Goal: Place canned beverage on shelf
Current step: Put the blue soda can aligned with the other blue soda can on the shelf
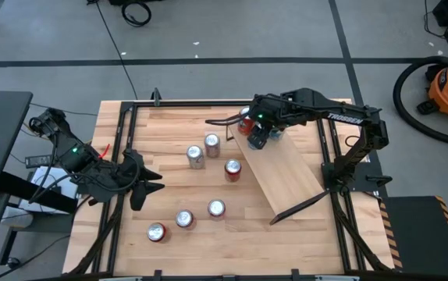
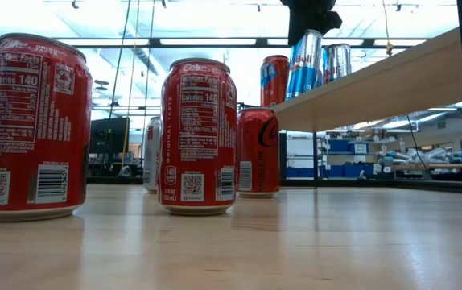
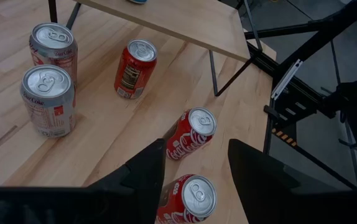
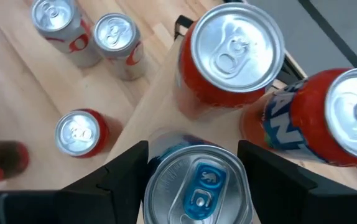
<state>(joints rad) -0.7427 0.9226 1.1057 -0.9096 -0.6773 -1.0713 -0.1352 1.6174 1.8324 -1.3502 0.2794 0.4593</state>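
You looked straight down on the shelf (image 1: 285, 173) from high overhead, while your low camera faced it level from the tabletop (image 2: 295, 242), both sharing its cans.

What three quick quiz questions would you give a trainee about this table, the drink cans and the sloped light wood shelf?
1. True or false: the left gripper holds a can.
2. How many cans stand on the planked wooden tabletop? A four, B six, C nine.
3. What sits between the right gripper's fingers, at the upper end of the sloped light wood shelf?

Key: 1 false, its fingers are open and empty. 2 B. 3 the blue-and-silver metal can.
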